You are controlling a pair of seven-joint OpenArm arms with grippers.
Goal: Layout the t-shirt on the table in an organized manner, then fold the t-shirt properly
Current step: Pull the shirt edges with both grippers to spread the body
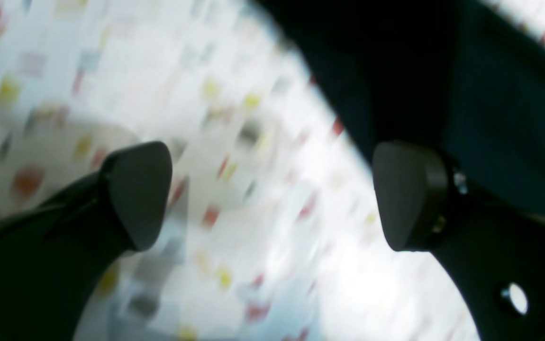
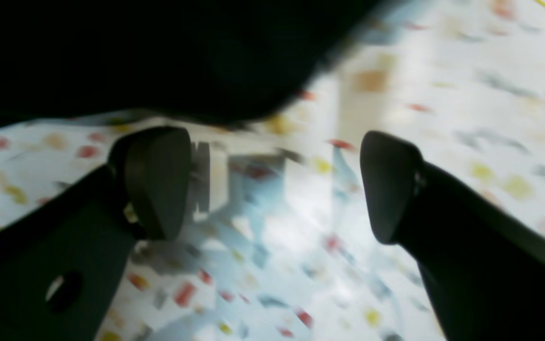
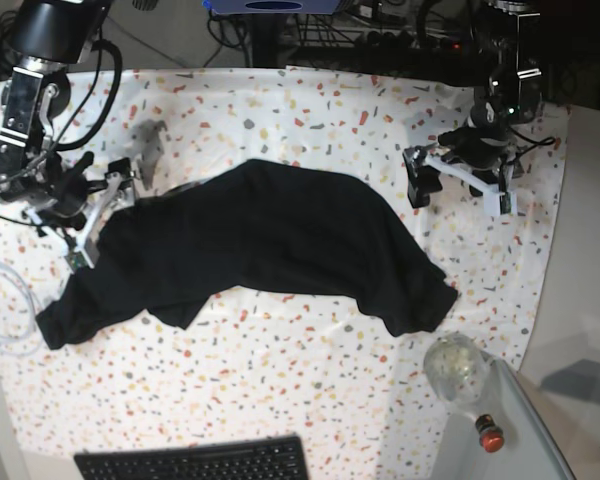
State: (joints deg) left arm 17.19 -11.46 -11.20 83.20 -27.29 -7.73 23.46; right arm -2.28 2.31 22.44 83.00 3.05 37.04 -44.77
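The black t-shirt [image 3: 260, 235] lies in a crumpled arch across the speckled table [image 3: 310, 380], one end low at the left and the other bunched at the right. My right gripper [image 3: 100, 218] hovers open at the shirt's upper left edge. In the right wrist view the right gripper [image 2: 275, 184] holds nothing, with the t-shirt [image 2: 158, 47] just beyond its fingertips. My left gripper [image 3: 460, 190] stands open over bare table, right of the shirt. In the left wrist view the left gripper [image 1: 272, 194] is empty over the table [image 1: 206, 118], with the t-shirt [image 1: 443, 71] ahead to the right.
A black keyboard [image 3: 195, 462] lies at the table's front edge. A clear red-capped bottle [image 3: 490, 432] is at the front right corner. White cable [image 3: 0, 320] loops at the far left. Dark cables run behind the table.
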